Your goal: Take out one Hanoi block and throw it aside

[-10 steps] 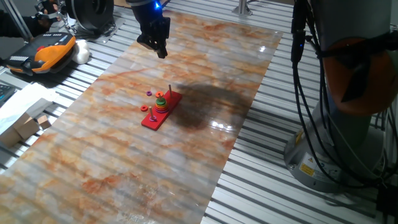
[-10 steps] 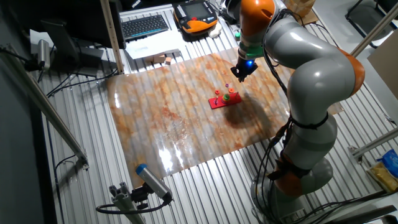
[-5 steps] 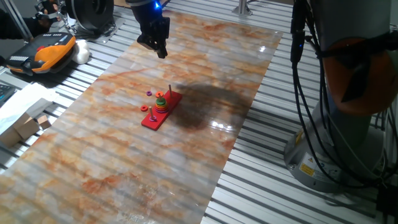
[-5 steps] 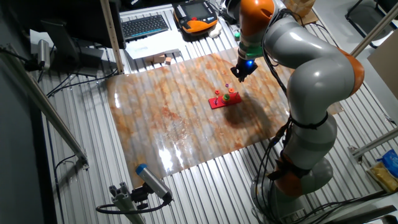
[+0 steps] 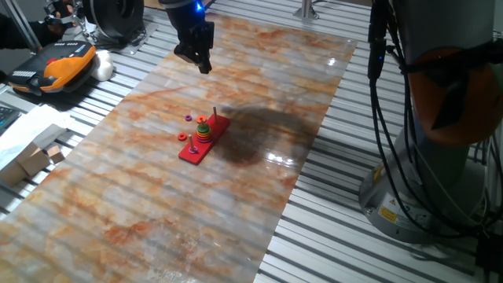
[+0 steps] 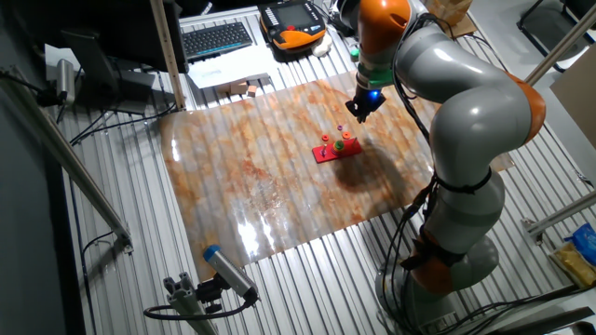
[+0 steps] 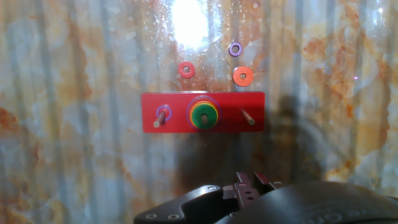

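Your hand (image 5: 203, 63) hangs in the upper left of one fixed view, well above the marbled orange-and-white bench top (image 5: 236, 196) and well apart from the toy; nothing sits between its fingers. Whether the jaws are parted or closed, you cannot tell, though in the hand view the fingertips show at the bottom edge.

The small flat bright-green ring (image 7: 203, 115) sits on top of the stack on the middle peg of the flat red peg board (image 7: 174, 121), centre of the hand view. A yellow ring (image 7: 212, 109) shows just under it, with a wider ring below that. In one fixed view the stack (image 5: 203, 131) stands mid-board, near the frame's centre left.

On the left peg in the hand view you have a small purple ring (image 7: 163, 113). The right peg (image 7: 248, 117) is bare.

Three loose rings lie on the bench just above the board in the hand view: a red ring (image 7: 186, 70), an orange ring (image 7: 243, 76) and a tiny purple ring (image 7: 235, 49) further up.

In the other fixed view the grey-and-orange arm (image 6: 456, 102) curves over the right of the frame, the board (image 6: 328, 154) below the hand (image 6: 359, 110).
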